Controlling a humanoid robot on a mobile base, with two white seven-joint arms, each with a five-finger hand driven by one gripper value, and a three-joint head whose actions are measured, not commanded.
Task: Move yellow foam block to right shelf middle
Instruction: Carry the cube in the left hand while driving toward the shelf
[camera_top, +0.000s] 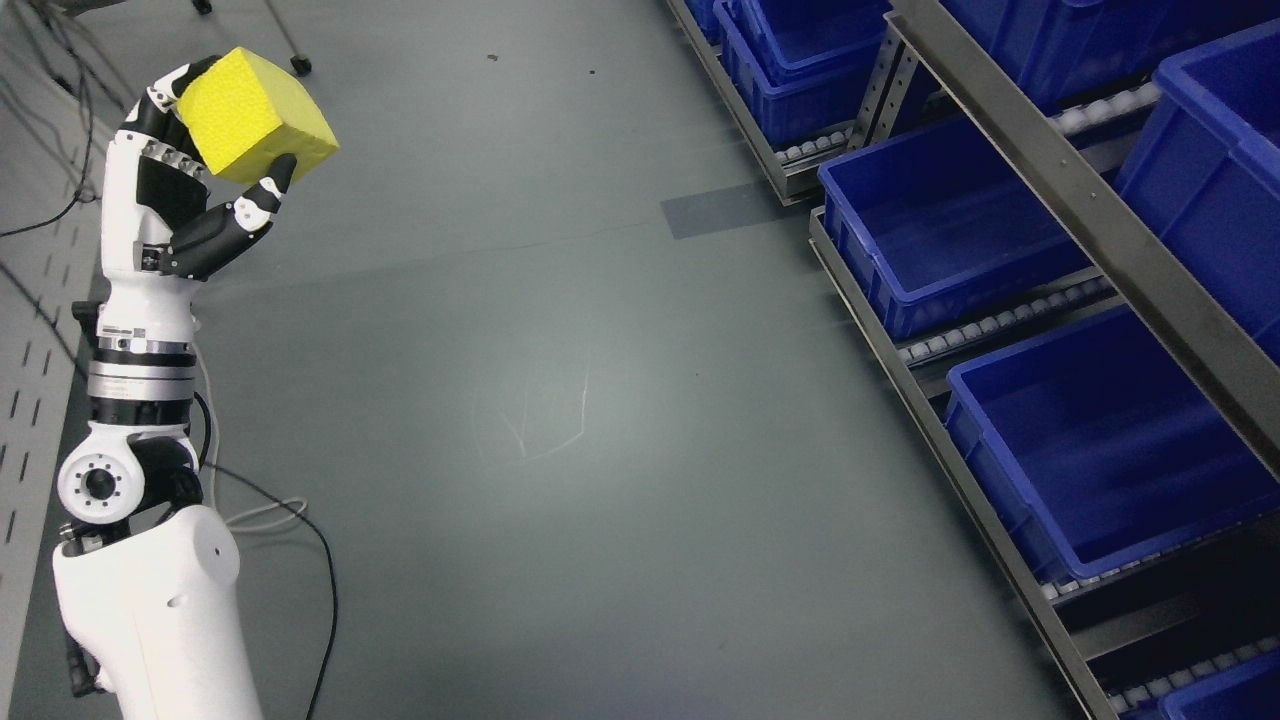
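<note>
My left hand (215, 150) is raised at the upper left of the head view and is shut on the yellow foam block (256, 115). The thumb presses the block's lower right side and the fingers wrap its left side. The block is held in the air above the grey floor, far to the left of the shelf. The right shelf (1050, 180) runs along the right side and holds empty blue bins on roller tracks. A middle-level bin (950, 220) sits at the upper right and a second one (1100, 440) lies closer to me. My right arm is out of view.
A grey perforated panel (30, 380) stands at the left edge with black cables (320, 560) trailing on the floor near my arm. More blue bins (1210, 160) sit on the upper shelf level. Open grey floor (600, 400) lies between my arm and the shelf.
</note>
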